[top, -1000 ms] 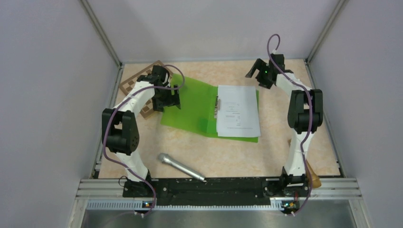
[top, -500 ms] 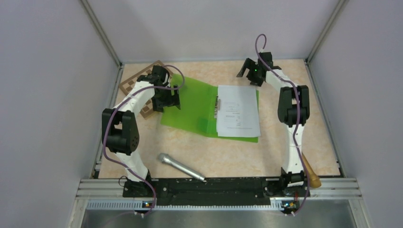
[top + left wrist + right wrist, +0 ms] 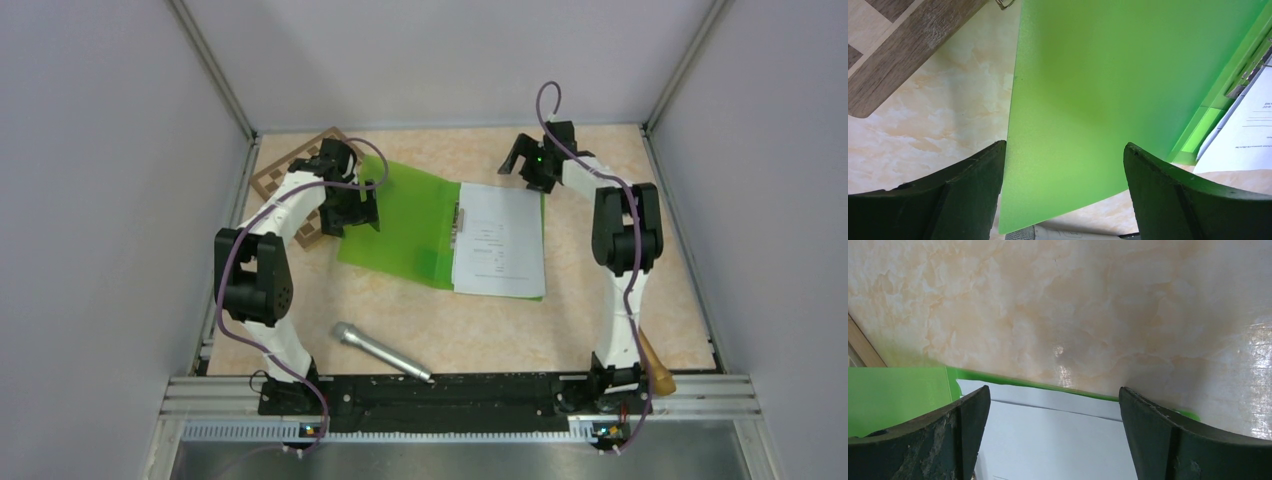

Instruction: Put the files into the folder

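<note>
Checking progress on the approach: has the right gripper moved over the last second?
Yes. The right gripper moved left, away from the back-right corner post, toward the far edge of the files.

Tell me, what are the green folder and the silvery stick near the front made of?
The green folder looks like thin frosted plastic, semi-translucent: where its layers overlap the green turns darker. The silvery stick seems metal, judging by its grey sheen, though painted plastic cannot be ruled out.

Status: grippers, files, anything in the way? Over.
Both open: left gripper at left edge of the folder, right gripper at far edge of the files. Sheets on its right half, cover open. A microphone lies apart.
</note>
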